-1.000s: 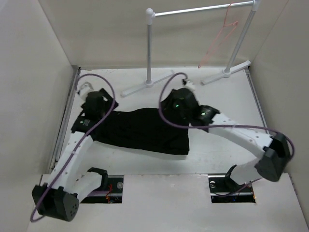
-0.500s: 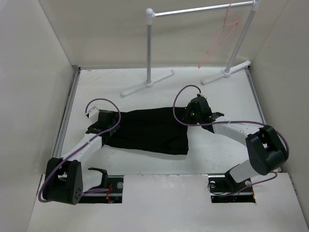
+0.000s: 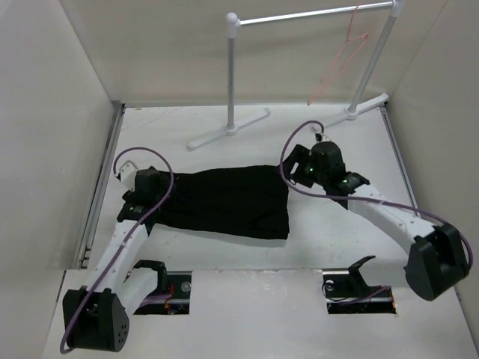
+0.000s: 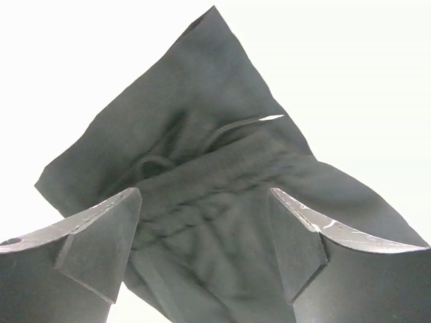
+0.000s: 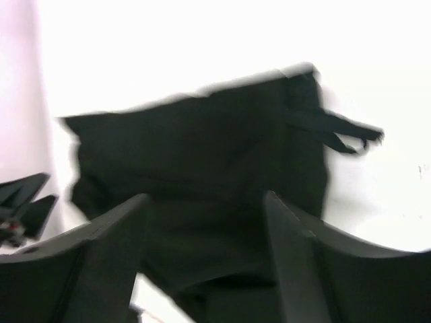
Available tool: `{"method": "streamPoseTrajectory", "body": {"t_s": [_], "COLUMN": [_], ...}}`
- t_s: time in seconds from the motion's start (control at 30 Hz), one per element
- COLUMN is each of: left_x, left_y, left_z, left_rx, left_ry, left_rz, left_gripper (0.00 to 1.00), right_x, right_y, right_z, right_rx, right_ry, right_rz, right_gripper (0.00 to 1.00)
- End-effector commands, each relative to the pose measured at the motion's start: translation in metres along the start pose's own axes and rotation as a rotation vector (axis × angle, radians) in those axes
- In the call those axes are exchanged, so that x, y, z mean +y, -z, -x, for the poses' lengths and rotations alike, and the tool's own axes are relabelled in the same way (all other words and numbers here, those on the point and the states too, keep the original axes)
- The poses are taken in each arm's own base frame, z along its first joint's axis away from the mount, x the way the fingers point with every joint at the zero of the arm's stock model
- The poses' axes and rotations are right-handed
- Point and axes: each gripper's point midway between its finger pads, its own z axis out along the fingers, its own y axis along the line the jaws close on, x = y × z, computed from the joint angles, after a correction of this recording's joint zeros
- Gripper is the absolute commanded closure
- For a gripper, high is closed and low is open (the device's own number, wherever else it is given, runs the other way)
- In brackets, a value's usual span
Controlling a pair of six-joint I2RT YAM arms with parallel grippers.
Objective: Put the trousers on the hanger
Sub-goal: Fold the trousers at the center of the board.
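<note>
The left gripper (image 4: pixel 205 195), jaws spread and empty, hangs at the left end of the trousers (image 3: pixel 224 198), the right gripper (image 5: pixel 205 198) likewise spread beside their right end, the black garment lying flat on the table (image 3: pixel 337 232), well apart from the pink hanger (image 3: pixel 329 71) hooked on the white rack (image 3: pixel 307 15).

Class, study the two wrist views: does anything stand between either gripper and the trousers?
Nothing visible does. The left gripper and the right gripper both stand open, and the trousers lie straight beyond each of them, with no other object in between.
</note>
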Motion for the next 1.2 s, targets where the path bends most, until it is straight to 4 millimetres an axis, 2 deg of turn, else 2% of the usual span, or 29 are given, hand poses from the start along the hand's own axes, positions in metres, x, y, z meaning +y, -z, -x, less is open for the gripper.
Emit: {"method": "streamPoseTrajectory", "body": {"t_s": [0.0,0.1,0.13,0.17,0.23,0.3,0.37,0.47,0.53,0.6,0.67,0.77,0.97,1.17], "left_x": [-0.037,-0.091,-0.111,-0.133,-0.176,-0.217,-0.25,-0.285,-0.304,-0.316,-0.326,-0.336,-0.346,-0.345], "left_y": [0.026,0.045,0.051,0.059,0.077,0.096,0.113,0.122,0.122,0.117,0.111,0.105,0.087,0.086], "left_z": [0.028,0.013,0.003,-0.009,-0.034,-0.062,-0.088,-0.124,-0.147,-0.167,-0.186,-0.204,-0.222,-0.231], "left_rx": [-0.033,0.025,0.048,0.071,0.114,0.161,0.202,0.274,0.33,0.377,0.422,0.465,0.478,0.486], "left_ry": [-0.007,-0.085,-0.119,-0.156,-0.228,-0.286,-0.332,-0.375,-0.397,-0.416,-0.434,-0.439,-0.448,-0.453], "left_rz": [-0.098,-0.238,-0.284,-0.332,-0.421,-0.51,-0.584,-0.654,-0.689,-0.699,-0.714,-0.724,-0.706,-0.698], "left_gripper": [0.28,0.41,0.45,0.48,0.5,0.5,0.48,0.46,0.45,0.45,0.45,0.45,0.45,0.45], "right_x": [0.034,0.029,0.025,0.022,0.016,0.012,0.002,-0.012,-0.022,-0.033,-0.042,-0.051,-0.056,-0.062], "right_y": [0.034,0.041,0.041,0.041,0.047,0.06,0.074,0.085,0.085,0.081,0.075,0.07,0.061,0.054], "right_z": [0.024,0.004,-0.009,-0.027,-0.053,-0.072,-0.087,-0.113,-0.127,-0.13,-0.13,-0.13,-0.136,-0.134], "right_rx": [-0.029,0.022,0.048,0.079,0.117,0.129,0.129,0.166,0.182,0.17,0.162,0.163,0.184,0.176], "right_ry": [0.043,0.033,0.029,0.031,0.03,0.028,0.013,-0.008,-0.005,0.01,0.037,0.054,0.068,0.061], "right_rz": [0.103,0.108,0.099,0.093,0.079,0.066,0.04,0.02,-0.001,-0.043,-0.083,-0.129,-0.16,-0.171], "right_gripper": [0.33,0.73,0.81,0.84,0.83,0.71,0.67,0.71,0.73,0.7,0.61,0.58,0.63,0.68]}}
